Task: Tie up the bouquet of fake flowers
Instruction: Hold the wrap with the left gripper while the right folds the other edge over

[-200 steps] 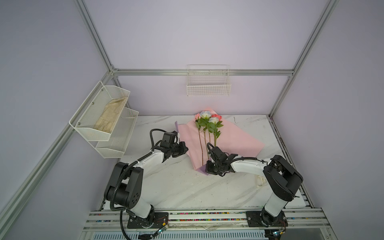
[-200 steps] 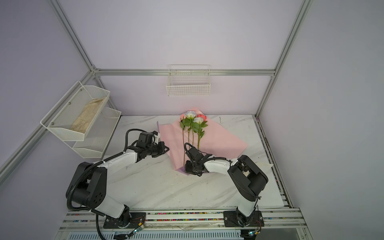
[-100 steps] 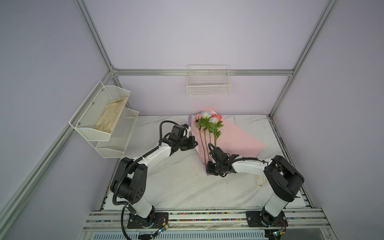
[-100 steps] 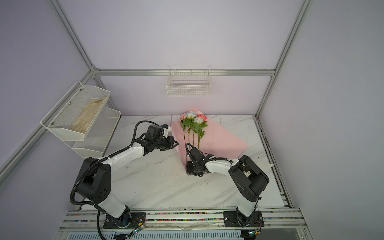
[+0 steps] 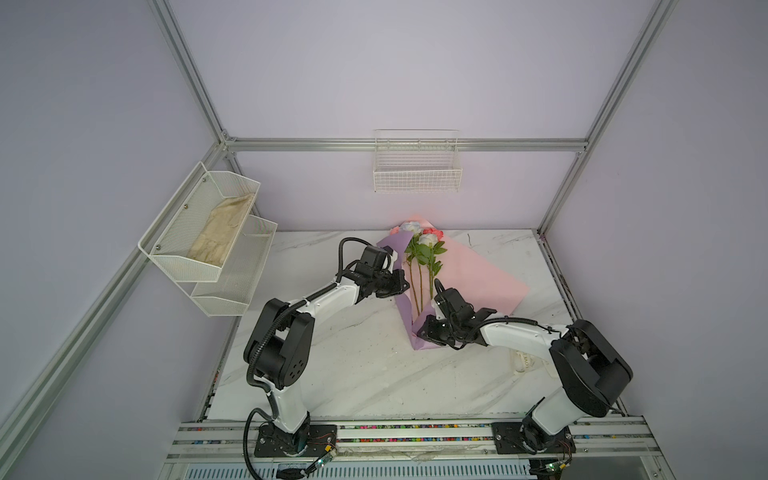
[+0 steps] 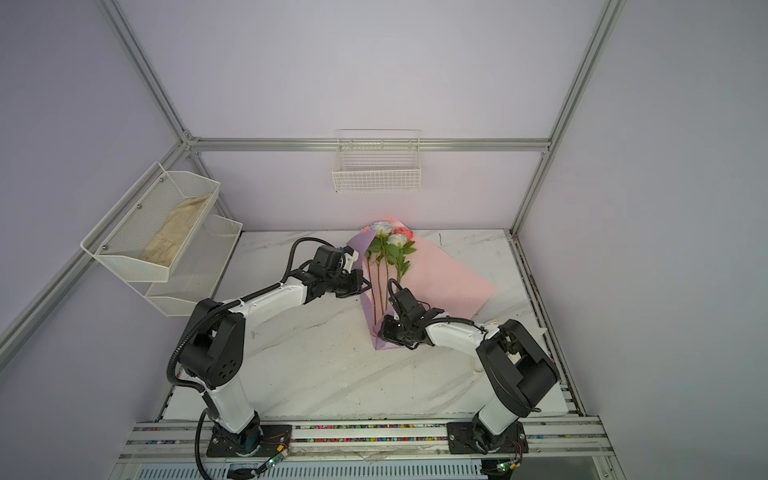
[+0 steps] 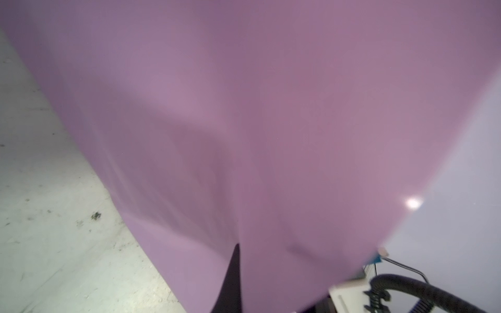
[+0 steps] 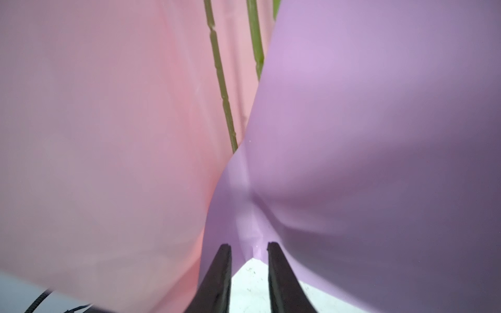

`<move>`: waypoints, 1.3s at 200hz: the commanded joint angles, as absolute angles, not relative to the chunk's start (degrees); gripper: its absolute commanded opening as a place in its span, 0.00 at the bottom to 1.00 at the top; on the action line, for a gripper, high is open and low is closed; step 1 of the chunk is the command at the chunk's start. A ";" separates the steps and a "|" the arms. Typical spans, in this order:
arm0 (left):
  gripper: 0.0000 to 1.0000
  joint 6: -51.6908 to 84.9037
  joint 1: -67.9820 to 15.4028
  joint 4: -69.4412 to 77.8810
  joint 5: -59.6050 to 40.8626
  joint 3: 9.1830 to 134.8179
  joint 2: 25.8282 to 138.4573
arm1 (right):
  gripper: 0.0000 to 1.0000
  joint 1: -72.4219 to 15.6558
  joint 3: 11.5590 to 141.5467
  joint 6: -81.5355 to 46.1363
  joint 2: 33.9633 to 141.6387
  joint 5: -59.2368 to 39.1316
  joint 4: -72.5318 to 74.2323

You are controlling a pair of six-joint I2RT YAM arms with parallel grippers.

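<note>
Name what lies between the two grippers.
In a top view, the green stems and the raised lilac flap of the wrap paper lie between the left gripper and right gripper.

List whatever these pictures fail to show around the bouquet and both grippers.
- Left gripper grip: wrap paper nearly fills the left wrist view; too small and dark in both top views.
- Stems: lower ends lie under the lilac fold in every view.
- Ribbon lettering: too small, partly behind the right arm, in a top view.
- Beige item in the rack: too small to identify.
</note>
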State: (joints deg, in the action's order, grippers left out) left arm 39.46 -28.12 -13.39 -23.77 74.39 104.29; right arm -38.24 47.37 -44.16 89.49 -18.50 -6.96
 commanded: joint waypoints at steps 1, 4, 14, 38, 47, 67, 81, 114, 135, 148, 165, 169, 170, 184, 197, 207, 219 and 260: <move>0.04 40.45 -28.89 -12.24 -23.66 80.97 105.26 | 0.33 -36.57 45.20 -44.78 85.01 -18.20 -6.37; 0.04 40.44 -28.87 -12.23 -23.64 81.18 105.50 | 0.35 -36.34 44.87 -44.86 84.40 -18.03 -6.33; 0.04 40.52 -29.33 -12.54 -23.91 82.18 106.47 | 0.39 -35.43 43.93 -45.45 82.66 -17.43 -6.48; 0.04 40.74 -30.20 -13.23 -23.92 84.04 108.78 | 0.47 -33.87 42.52 -46.77 78.97 -16.01 -6.85; 0.04 40.69 -30.52 -13.58 -23.98 84.79 109.63 | 0.52 -33.67 42.30 -46.55 75.97 -15.82 -6.40; 0.04 40.72 -31.23 -14.39 -24.32 86.89 111.72 | 0.59 -33.66 42.45 -46.20 74.24 -18.76 -3.08; 0.05 40.63 -31.70 -15.59 -24.08 88.43 112.99 | 0.62 -33.66 43.07 -45.60 75.16 -21.01 -0.96; 0.05 40.55 -32.34 -16.80 -24.22 90.59 114.67 | 0.68 -33.67 48.21 -41.91 80.75 -16.71 -4.36; 0.05 40.63 -32.61 -17.17 -23.91 91.05 114.79 | 0.68 -33.75 51.06 -40.31 84.61 -13.57 -6.12; 0.05 40.53 -32.65 -17.23 -23.80 91.19 114.96 | 0.64 -33.75 52.21 -39.01 86.56 -14.42 -5.07; 0.05 40.63 -32.87 -17.50 -23.94 91.29 115.26 | 0.58 -33.78 53.66 -38.91 89.27 -13.38 -5.27; 0.05 40.65 -32.91 -17.53 -23.99 91.32 115.26 | 0.57 -33.80 54.03 -38.76 89.88 -12.93 -5.45; 0.05 40.63 -32.94 -17.60 -23.99 91.36 115.33 | 0.56 -33.77 54.13 -38.76 89.98 -12.79 -5.54; 0.06 40.67 -33.03 -17.79 -23.95 91.40 115.56 | 0.53 -33.75 55.18 -38.02 91.52 -11.82 -5.83; 0.06 40.78 -33.32 -17.88 -23.92 91.48 115.74 | 0.47 -33.77 55.68 -37.48 92.37 -10.81 -5.94; 0.06 40.91 -33.55 -17.85 -24.12 91.65 116.00 | 0.41 -33.78 55.77 -37.09 92.84 -11.02 -5.29; 0.06 41.12 -33.79 -18.00 -24.24 91.89 116.42 | 0.35 -33.76 56.06 -36.82 93.29 -11.46 -5.07; 0.07 41.75 -34.19 -18.15 -24.15 93.03 117.11 | 0.19 -33.79 54.65 -36.98 93.30 -11.38 -4.20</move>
State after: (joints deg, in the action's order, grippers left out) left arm 40.99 -33.82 -18.17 -23.77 87.37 117.38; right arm -33.69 54.65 -37.54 93.36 -12.29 -4.58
